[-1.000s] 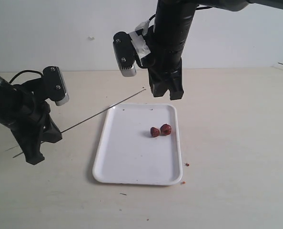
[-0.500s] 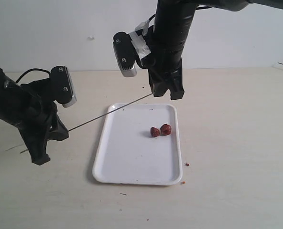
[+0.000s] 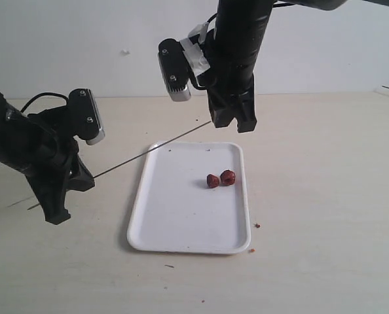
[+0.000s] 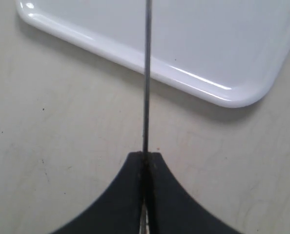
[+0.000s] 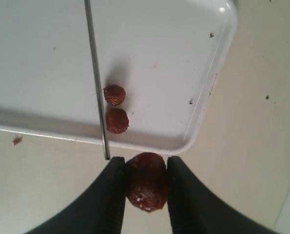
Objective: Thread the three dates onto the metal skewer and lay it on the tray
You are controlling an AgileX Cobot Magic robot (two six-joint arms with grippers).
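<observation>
This is looking like a robotics lab bench: a black left arm and a black right arm are hanging over a pale tabletop backed by a plain white wall. Each is carrying a boxy wrist camera (the left one is trailing a loose black cable), and a white tray is sitting between them.

Nothing legible to report: no text, label, brand, number or sign readable in any of the three views
</observation>
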